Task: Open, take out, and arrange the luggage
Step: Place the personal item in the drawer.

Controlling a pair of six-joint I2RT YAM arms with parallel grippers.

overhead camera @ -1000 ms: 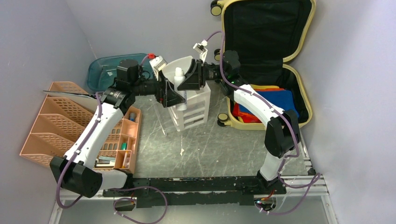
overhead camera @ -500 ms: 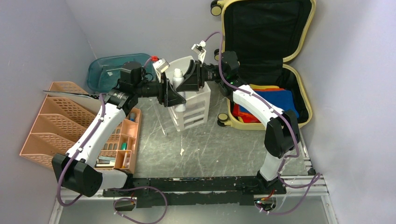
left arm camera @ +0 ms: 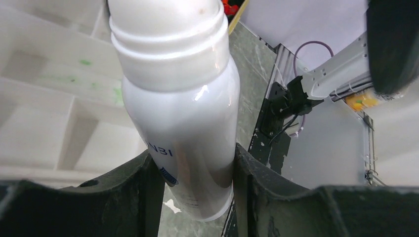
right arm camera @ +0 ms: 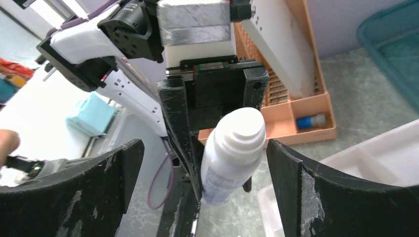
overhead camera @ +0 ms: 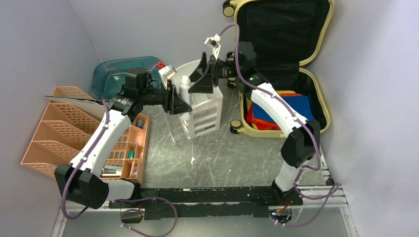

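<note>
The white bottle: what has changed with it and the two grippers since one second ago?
The left gripper closed on the white bottle and now holds it. The right gripper let go of it and opened wide. The bottle itself hardly moved. The luggage stayed open, and the white drawer unit stayed in place.

bottle [left arm camera: 183, 123] top is cut off; fingers [left arm camera: 123, 197] partly hide its label.
</note>
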